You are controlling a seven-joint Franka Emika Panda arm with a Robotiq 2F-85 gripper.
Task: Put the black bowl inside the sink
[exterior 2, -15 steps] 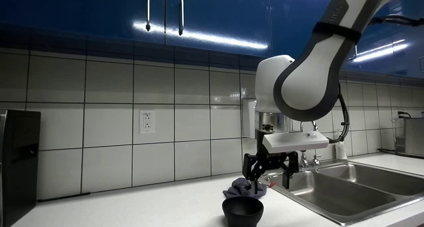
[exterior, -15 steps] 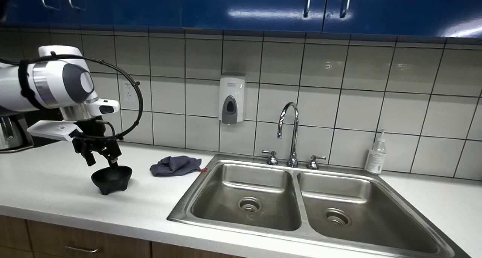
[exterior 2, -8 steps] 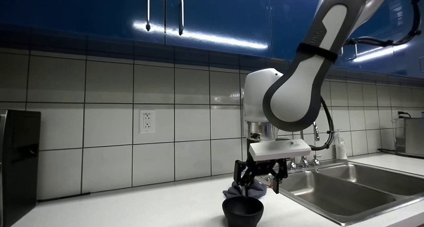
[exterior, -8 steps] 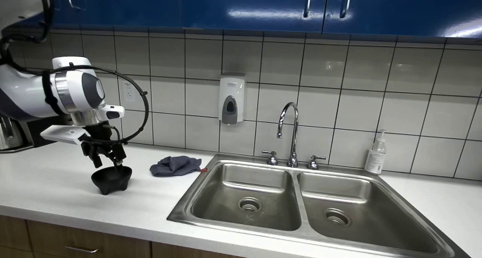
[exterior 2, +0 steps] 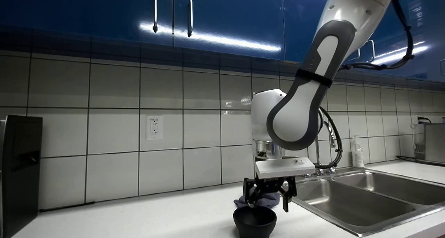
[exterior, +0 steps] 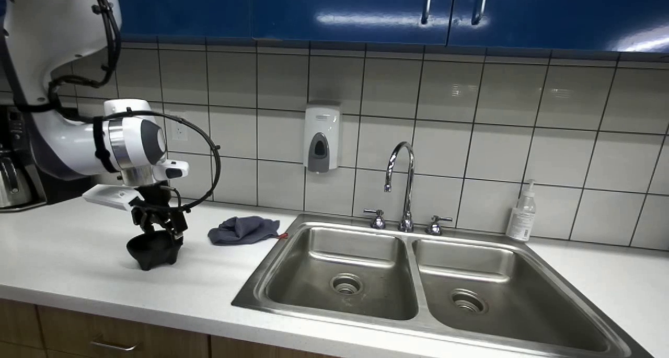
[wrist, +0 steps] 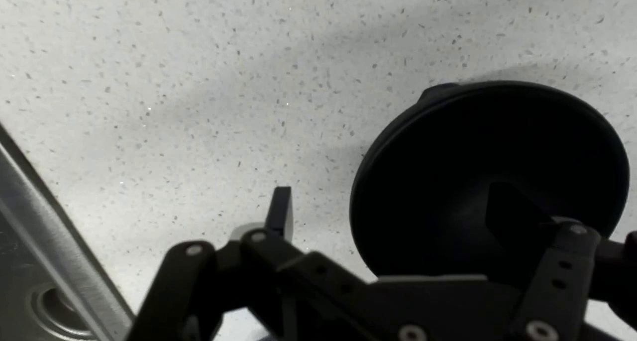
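Note:
The black bowl (exterior: 152,253) stands upright on the white counter, left of the sink (exterior: 418,295). It also shows in an exterior view (exterior 2: 255,226) and in the wrist view (wrist: 443,147). My gripper (wrist: 390,201) is open, with its fingers wide apart. In the wrist view one finger is over the bowl's inside and the other is outside its rim, above the counter. In an exterior view the gripper (exterior 2: 269,207) is low at the bowl's rim. I cannot tell whether a finger touches the bowl. The sink's metal edge shows in the wrist view (wrist: 54,246).
A grey-blue cloth (exterior: 244,231) lies between the bowl and the sink. A faucet (exterior: 407,191) rises behind the two basins. A soap bottle (exterior: 521,217) stands behind the sink. A wall dispenser (exterior: 322,138) and blue cabinets (exterior: 345,8) are above. A dark appliance (exterior 2: 21,172) stands on the counter.
The arm has moved down and toward the sink side, bringing the open gripper lower so that its fingers straddle the bowl's rim. The bowl has not moved.

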